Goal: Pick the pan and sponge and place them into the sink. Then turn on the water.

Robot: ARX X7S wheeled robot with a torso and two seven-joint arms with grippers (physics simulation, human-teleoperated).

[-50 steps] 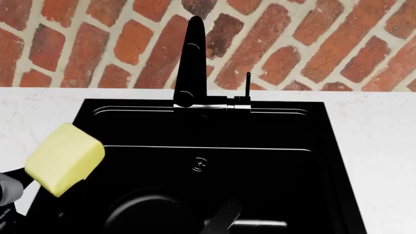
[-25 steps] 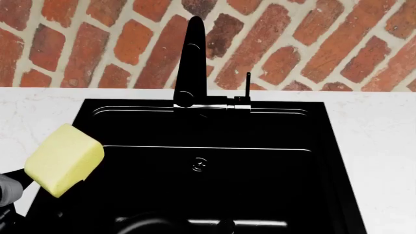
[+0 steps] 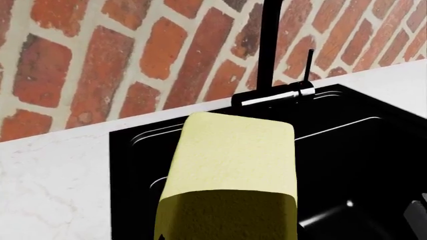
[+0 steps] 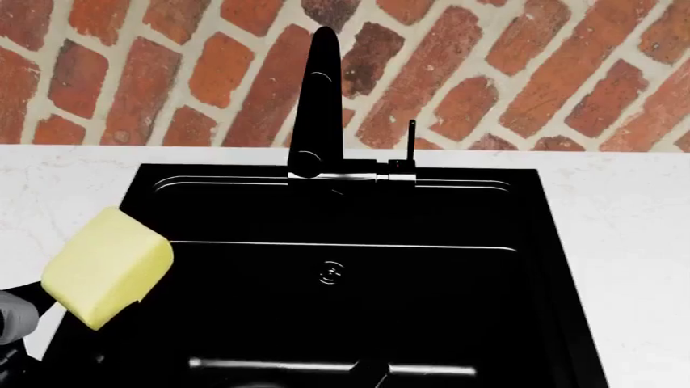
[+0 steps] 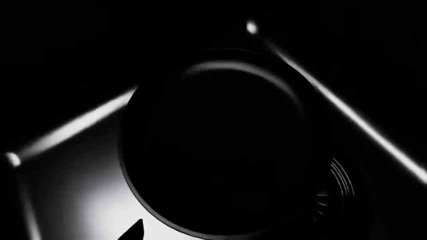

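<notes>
Head view shows the pale yellow soft sponge (image 4: 106, 267) clamped in the left tool (image 4: 32, 311) over the glossy black rectangular sink's (image 4: 539, 267) left rim. Carry it inward before releasing, clear of the round black pan (image 5: 213, 145); the right tool's state I cannot tell.

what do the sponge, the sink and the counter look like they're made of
Sponge: likely soft foam, pale yellow and matte, with a fine grainy face and rounded corners. Sink: glossy black, perhaps enamel or composite; sharp white highlights run along its ledges, and the drain looks metallic. Counter: white stone-like surface with faint grey veining, possibly marble or quartz.
</notes>
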